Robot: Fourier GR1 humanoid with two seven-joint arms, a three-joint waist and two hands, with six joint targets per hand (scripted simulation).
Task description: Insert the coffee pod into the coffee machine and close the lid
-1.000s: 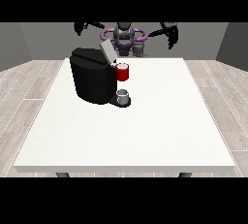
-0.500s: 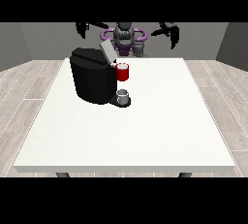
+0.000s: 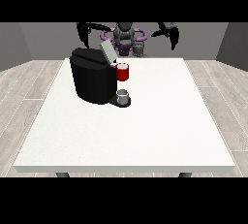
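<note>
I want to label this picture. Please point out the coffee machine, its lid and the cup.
coffee machine (image 3: pixel 92 80): front view, on its black front face.
lid (image 3: pixel 107 52): front view, on the raised grey flap.
cup (image 3: pixel 123 95): front view, on the grey cup's side.

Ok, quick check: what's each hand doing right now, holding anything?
Hand at the view's left: raised above the table's far edge, holding nothing; fingers cannot be told.
Hand at the view's right: raised too, holding nothing; fingers cannot be told.

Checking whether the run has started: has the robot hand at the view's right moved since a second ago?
Yes. The robot hand at the view's right has shifted slightly outward, away from the coffee machine.
</note>
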